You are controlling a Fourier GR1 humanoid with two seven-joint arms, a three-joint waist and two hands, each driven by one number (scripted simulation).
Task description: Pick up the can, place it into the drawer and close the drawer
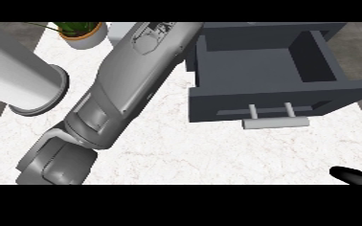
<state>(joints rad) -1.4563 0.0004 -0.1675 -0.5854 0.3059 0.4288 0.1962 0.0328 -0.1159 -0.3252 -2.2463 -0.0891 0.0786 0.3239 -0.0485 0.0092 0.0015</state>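
Note:
The dark grey drawer point(265, 72) stands pulled open at the right, and its inside shows nothing in it. Its pale bar handle point(276, 123) faces me. I see no can anywhere. My left forearm point(124, 84) stretches from the lower left up to the picture's top edge, just left of the drawer; its hand lies beyond that edge. Of my right hand point(346, 175) only a black tip shows at the lower right corner, well below the drawer's front.
A potted plant point(81, 32) sits at the top left. A large white cylinder point(28, 84) lies at the left edge. A pale object point(120, 28) peeks out beside the forearm near the plant. The white marble counter point(212, 153) spreads below the drawer.

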